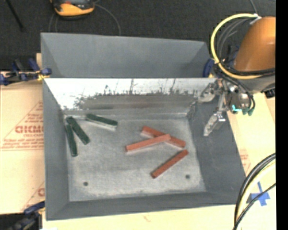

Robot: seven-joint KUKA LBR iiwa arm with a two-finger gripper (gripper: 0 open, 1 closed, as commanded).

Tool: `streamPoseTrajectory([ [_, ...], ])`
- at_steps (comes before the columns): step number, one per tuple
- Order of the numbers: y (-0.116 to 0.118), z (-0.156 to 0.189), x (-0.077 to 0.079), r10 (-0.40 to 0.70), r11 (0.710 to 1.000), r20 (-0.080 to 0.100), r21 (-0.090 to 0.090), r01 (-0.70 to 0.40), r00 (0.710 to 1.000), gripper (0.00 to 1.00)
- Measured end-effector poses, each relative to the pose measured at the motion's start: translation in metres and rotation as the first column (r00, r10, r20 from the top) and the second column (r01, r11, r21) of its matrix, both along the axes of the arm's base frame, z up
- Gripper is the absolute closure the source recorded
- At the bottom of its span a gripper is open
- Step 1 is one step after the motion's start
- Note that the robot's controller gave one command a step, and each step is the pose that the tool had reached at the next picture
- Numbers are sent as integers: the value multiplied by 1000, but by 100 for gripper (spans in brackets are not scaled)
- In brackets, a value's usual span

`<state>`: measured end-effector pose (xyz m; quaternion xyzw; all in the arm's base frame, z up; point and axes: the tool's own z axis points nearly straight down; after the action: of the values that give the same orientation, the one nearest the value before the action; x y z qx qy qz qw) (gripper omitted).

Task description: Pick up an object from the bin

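Observation:
My gripper (208,112) hangs over the bin's right sloping wall, near the back right corner, open with nothing between its fingers. Nearest to it, on the bin floor to its left, lie three red-brown bars. One red bar (175,140) lies slanted at the back, and a paler red bar (148,144) rests across it. The third red bar (169,164) lies alone nearer the front. The gripper touches none of them.
Three dark green bars lie at the floor's left: one green bar (102,121) near the back wall and two green bars (78,130) (71,139) meeting in a V. The arm, with its orange cover and cables, comes in over the right rim.

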<state>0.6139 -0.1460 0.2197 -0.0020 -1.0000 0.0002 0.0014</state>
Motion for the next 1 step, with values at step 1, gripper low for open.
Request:
streamPoseTrajectory([
  [1,1,5,1,3,1000,8,-2,-3,1000,0],
])
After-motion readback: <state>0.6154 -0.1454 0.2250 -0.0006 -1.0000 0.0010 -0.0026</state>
